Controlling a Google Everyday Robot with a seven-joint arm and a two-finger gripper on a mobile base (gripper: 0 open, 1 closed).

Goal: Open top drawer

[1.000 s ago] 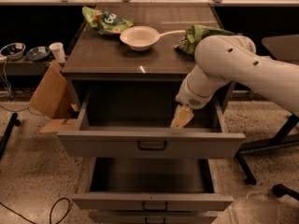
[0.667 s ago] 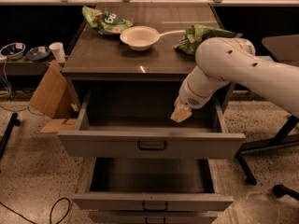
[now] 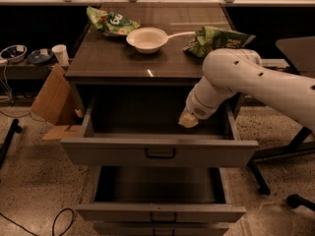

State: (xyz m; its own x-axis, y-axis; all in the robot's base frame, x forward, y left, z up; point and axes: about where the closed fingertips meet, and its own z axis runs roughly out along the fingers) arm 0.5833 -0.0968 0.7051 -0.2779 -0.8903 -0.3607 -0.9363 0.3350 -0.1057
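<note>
The top drawer (image 3: 103, 154) is a wide grey drawer with a tall flat front and a dark curved bar handle (image 3: 160, 153) at its centre. It stands pulled far out of the cabinet and its inside looks empty. My gripper (image 3: 188, 119) hangs from the white arm (image 3: 256, 82), which reaches in from the right. It sits over the right front part of the open drawer, behind the front panel and apart from the handle.
A lower drawer (image 3: 123, 213) is also pulled out below. On the cabinet top (image 3: 108, 63) lie a white bowl (image 3: 146, 38) and two green chip bags (image 3: 110, 22) (image 3: 214, 39). A cardboard box (image 3: 51, 97) leans at the left. A chair base (image 3: 295, 146) stands at the right.
My gripper has moved down slightly inside the open drawer. The drawers have not moved.
</note>
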